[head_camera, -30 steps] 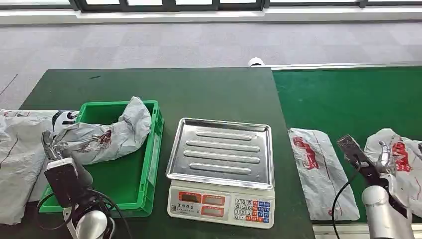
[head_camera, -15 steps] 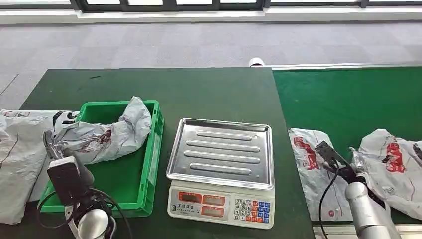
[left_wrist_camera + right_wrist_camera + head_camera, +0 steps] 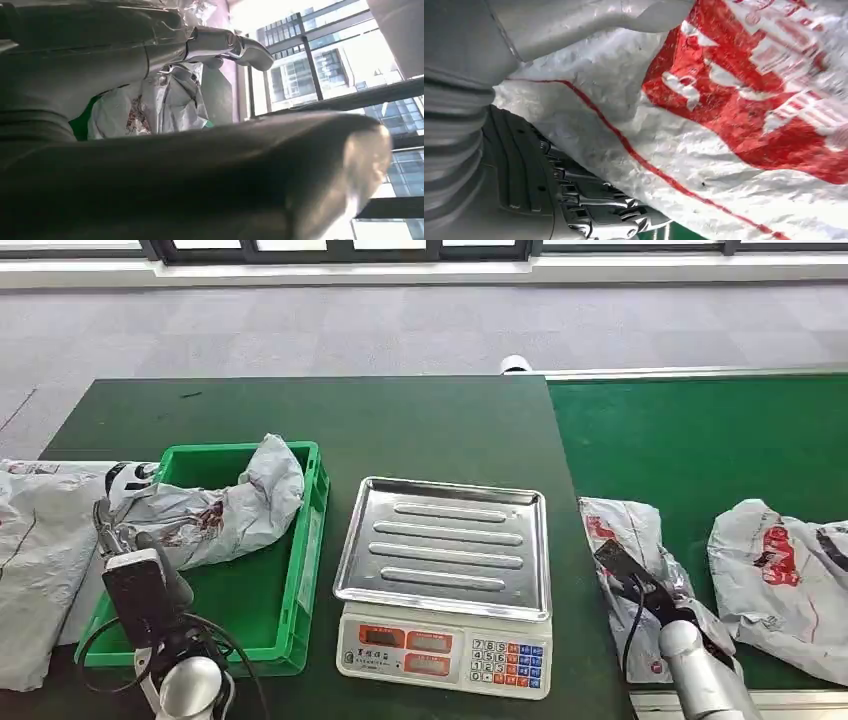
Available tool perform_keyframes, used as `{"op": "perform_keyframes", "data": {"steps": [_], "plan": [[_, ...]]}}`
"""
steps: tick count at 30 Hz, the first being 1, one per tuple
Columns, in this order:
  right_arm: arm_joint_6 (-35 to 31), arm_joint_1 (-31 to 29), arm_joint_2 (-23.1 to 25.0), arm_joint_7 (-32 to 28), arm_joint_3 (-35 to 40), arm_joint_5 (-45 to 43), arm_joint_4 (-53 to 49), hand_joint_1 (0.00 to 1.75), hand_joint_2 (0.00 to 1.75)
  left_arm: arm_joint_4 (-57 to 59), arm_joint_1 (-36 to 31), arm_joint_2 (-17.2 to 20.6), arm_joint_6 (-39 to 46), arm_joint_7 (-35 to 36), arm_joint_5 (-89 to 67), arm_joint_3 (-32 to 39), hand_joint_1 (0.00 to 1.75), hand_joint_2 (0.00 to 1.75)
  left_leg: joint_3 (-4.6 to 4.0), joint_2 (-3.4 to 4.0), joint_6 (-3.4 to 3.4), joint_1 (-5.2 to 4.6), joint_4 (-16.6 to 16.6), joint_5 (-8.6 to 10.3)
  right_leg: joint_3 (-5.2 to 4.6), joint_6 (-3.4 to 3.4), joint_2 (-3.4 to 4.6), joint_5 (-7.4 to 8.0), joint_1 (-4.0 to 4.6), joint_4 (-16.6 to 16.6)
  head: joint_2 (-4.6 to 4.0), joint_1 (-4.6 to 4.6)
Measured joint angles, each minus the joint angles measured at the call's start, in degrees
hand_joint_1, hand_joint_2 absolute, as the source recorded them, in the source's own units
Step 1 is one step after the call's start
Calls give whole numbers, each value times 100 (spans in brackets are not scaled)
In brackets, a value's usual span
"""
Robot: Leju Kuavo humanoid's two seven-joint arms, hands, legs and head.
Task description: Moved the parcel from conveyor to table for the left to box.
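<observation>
A grey parcel [image 3: 628, 540] with red print lies at the left end of the green conveyor [image 3: 700, 430]. My right hand [image 3: 665, 595] grips its near part, where the wrap is bunched up. In the right wrist view the parcel [image 3: 734, 125] sits between the thumb [image 3: 589, 20] and the fingers [image 3: 599, 210]. My left hand [image 3: 112, 532] hovers at the left rim of the green box [image 3: 318, 520] and holds nothing. Its finger [image 3: 225, 47] and thumb [image 3: 200, 170] stand apart. Another grey parcel [image 3: 215, 510] lies in the box.
A scale with a steel tray [image 3: 445, 540] stands between box and conveyor on the dark green table [image 3: 350, 420]. A second parcel [image 3: 785, 580] lies further right on the conveyor. Large grey bags [image 3: 40, 550] lie left of the box.
My right hand has moved left from the right-hand parcel to the parcel at the conveyor's left end and taken hold of it. That parcel is now crumpled. The left hand has barely moved.
</observation>
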Motion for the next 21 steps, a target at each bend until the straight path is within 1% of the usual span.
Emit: {"op": "perform_keyframes", "data": {"steps": [5,9,10,16,21], "plan": [[68,163,88,-9,202,-48,-202,0,175,7,-15,9,-7,68,-72,-35,0,0,3,5,0,0,0,0,0,0,5,0,1,0,0,0],[260,319,114,104,317,113,-437,0,175,17,-28,17,-20,122,-146,-79,0,0,7,22,-3,1,0,-2,0,-1,23,1,6,0,0,0],[278,346,114,116,339,133,-475,175,175,17,-29,20,-20,133,-157,-85,0,0,9,29,-5,1,0,-4,-1,-1,31,1,6,0,0,0],[428,471,127,116,446,317,-617,175,175,41,-40,26,-61,168,-162,-129,0,0,15,37,-11,12,0,-7,-2,-3,43,0,14,0,0,0],[431,552,125,98,470,398,-781,175,175,57,-40,31,-87,186,-162,-175,0,0,16,38,-15,22,-1,-8,-1,-11,46,3,21,0,0,0]]}}
